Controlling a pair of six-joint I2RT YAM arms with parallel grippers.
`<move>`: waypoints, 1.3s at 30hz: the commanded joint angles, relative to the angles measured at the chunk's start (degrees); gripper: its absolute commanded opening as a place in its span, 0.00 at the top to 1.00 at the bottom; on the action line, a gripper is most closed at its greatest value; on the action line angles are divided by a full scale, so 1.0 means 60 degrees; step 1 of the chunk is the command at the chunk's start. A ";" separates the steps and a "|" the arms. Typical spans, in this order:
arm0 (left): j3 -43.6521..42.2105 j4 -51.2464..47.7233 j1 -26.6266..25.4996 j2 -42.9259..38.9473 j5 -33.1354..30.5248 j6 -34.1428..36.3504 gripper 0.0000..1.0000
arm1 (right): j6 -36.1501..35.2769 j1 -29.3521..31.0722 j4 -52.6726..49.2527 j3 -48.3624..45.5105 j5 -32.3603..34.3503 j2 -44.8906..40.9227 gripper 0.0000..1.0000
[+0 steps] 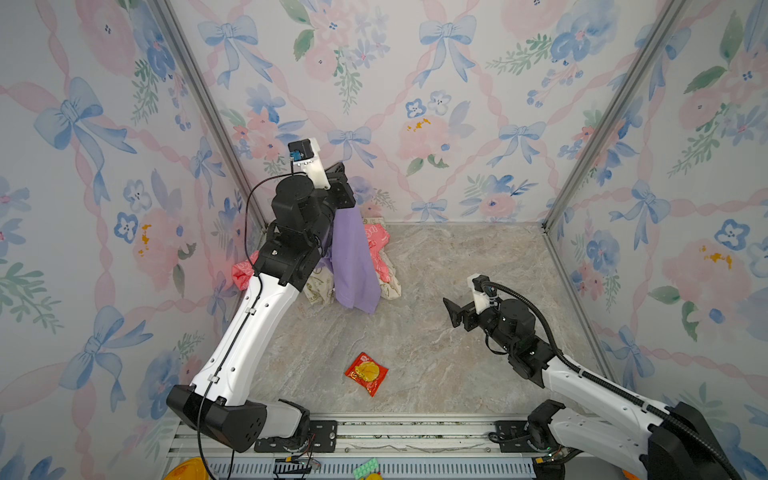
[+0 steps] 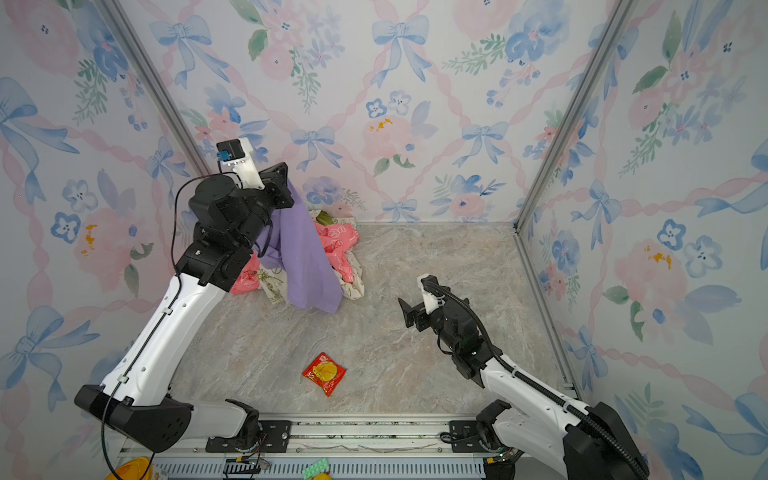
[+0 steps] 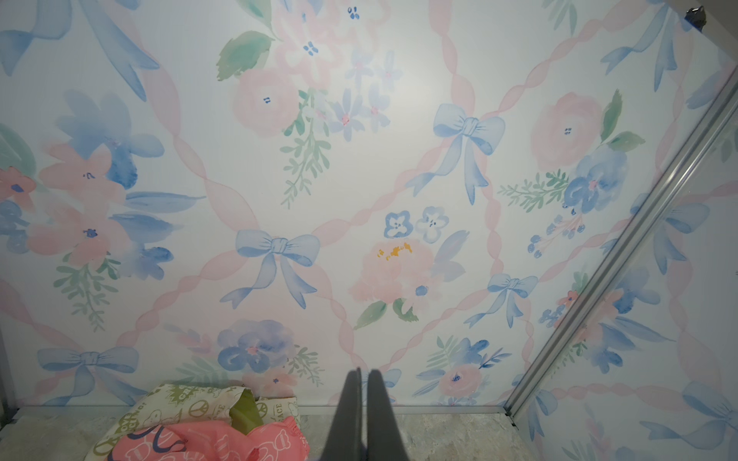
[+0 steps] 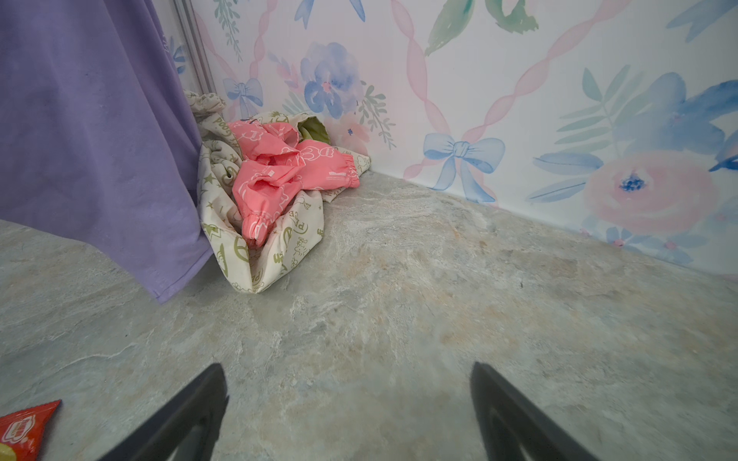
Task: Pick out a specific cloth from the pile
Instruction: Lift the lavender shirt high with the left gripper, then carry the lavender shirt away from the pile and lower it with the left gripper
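Observation:
The cloth (image 1: 355,262) (image 2: 303,262), a lilac-purple garment, hangs in a long drape from my left gripper (image 1: 343,183) (image 2: 282,183), which is raised near the back left corner and shut on its top edge. Its lower hem reaches the floor in front of the pile (image 1: 380,245) (image 2: 336,241), a coral-pink garment lying on cream peace-sign fabric. In the left wrist view the left gripper (image 3: 364,375) shows closed jaws and the pile (image 3: 207,443), while the cloth is hidden. My right gripper (image 1: 453,313) (image 4: 346,365) hovers open and empty at mid right, facing the cloth (image 4: 88,119) and the pile (image 4: 275,171).
A red and yellow snack packet (image 1: 366,373) (image 2: 324,372) (image 4: 20,431) lies on the marble floor near the front centre. Floral walls with metal corner posts (image 1: 582,166) enclose the back and both sides. A rail (image 1: 415,432) runs along the front edge.

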 commanded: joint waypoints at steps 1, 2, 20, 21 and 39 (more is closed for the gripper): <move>0.0712 0.0893 -0.0361 0.0183 -0.0212 0.0313 1.00 | 0.0097 0.0105 -0.0142 -0.0032 0.0232 -0.0231 0.03; 0.0864 0.0898 -0.0483 0.0298 -0.0246 0.0341 1.00 | 0.0101 0.0097 -0.0156 -0.0030 0.0275 -0.0288 0.03; 0.3634 0.0900 -0.3211 0.3479 -0.0539 0.0860 1.00 | 0.1287 -0.0664 -0.1059 -0.0363 0.2589 -0.1672 0.03; 0.3755 0.0904 -0.3321 0.3736 -0.0512 0.0844 1.00 | 0.1482 -0.0821 -0.1141 -0.0381 0.2609 -0.1703 0.03; 0.6100 0.0927 -0.4200 0.9529 0.0505 -0.0683 1.00 | 0.3655 -0.2492 -0.2127 -0.0855 0.3678 -0.2460 0.03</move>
